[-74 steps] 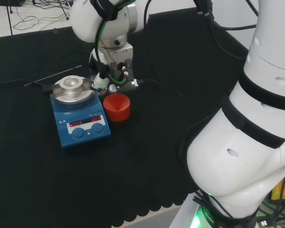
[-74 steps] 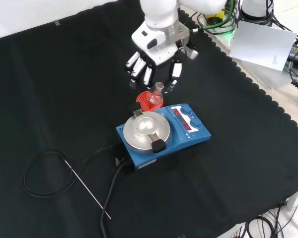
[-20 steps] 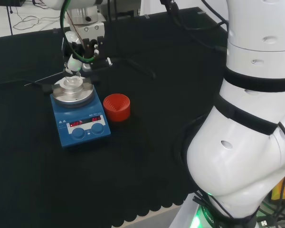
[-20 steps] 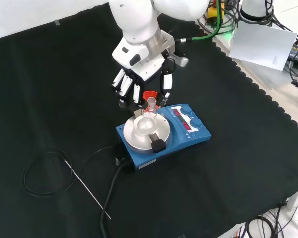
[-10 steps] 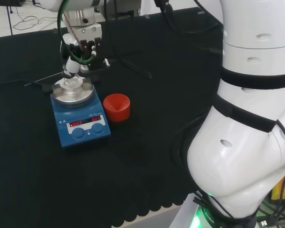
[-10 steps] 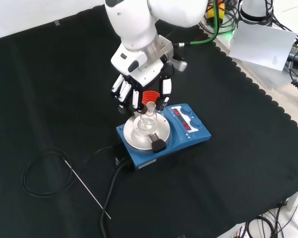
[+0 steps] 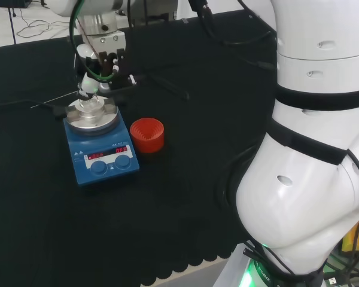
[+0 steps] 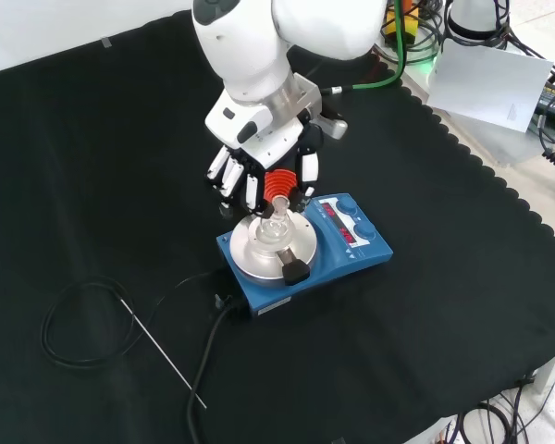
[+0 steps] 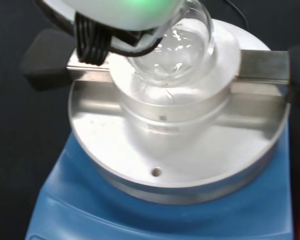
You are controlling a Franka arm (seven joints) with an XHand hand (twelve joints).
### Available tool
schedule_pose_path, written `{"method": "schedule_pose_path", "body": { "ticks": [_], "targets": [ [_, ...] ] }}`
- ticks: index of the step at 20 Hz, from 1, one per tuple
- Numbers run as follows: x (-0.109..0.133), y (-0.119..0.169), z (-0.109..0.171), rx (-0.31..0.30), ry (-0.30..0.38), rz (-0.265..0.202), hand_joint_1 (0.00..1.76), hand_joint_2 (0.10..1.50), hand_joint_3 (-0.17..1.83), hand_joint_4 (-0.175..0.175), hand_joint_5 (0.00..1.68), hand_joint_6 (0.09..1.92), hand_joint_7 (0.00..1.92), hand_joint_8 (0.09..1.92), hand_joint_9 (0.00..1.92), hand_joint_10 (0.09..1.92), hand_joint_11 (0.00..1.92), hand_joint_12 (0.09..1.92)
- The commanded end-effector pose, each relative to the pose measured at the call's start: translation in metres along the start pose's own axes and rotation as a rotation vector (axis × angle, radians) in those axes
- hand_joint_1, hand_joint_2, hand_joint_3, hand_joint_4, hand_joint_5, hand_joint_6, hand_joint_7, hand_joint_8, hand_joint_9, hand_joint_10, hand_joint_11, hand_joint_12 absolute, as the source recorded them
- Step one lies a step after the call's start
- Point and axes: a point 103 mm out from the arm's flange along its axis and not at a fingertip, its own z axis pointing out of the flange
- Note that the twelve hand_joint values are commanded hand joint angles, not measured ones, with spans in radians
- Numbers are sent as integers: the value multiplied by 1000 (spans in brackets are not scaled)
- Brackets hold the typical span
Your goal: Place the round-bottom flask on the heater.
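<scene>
The clear round-bottom flask (image 8: 277, 225) stands neck up over the blue heater (image 8: 353, 242), its bulb (image 9: 176, 49) resting in, or just above, the bowl of the heater's round metal top (image 9: 175, 150). My hand (image 8: 259, 155) hangs directly over it, fingers (image 8: 229, 176) and thumb (image 8: 307, 170) curled down round the flask's neck. In the head view the hand (image 7: 101, 55) is above the flask (image 7: 90, 104) at the heater (image 7: 102, 154). A blurred white part of the hand (image 9: 125, 9) covers the top of the bulb in the wrist view.
The red ribbed stand (image 7: 147, 134) sits bare, right of the heater in the head view and behind the flask in the front view (image 8: 279, 182). The heater's black cable (image 8: 79, 324) and a thin rod (image 8: 162, 351) lie on the cloth at front left.
The hand has carried the flask from the red stand over to the heater and now holds it at the metal bowl.
</scene>
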Motion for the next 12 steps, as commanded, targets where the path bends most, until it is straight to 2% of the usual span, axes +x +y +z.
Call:
{"method": "schedule_pose_path", "body": {
  "ticks": [1,3,4,8,11,12],
  "targets": [
    [-9,1,0,8,-5,4,1088,648,809,175,1132,992,422,700,682,611,357,1346],
    [-2,4,1,5,-3,5,1088,648,809,175,1132,992,422,700,682,612,357,1346],
    [-8,4,-1,3,15,5,1088,648,809,175,1131,992,422,700,682,612,357,1346],
    [-8,3,-1,-3,38,3,1077,712,696,175,1111,969,413,710,674,623,356,1349],
    [-4,3,4,1,27,8,1055,829,488,175,1070,952,384,725,652,642,342,1359],
    [-4,3,5,4,28,8,1007,823,449,94,1012,904,366,726,638,649,331,1360]
  ]
}}
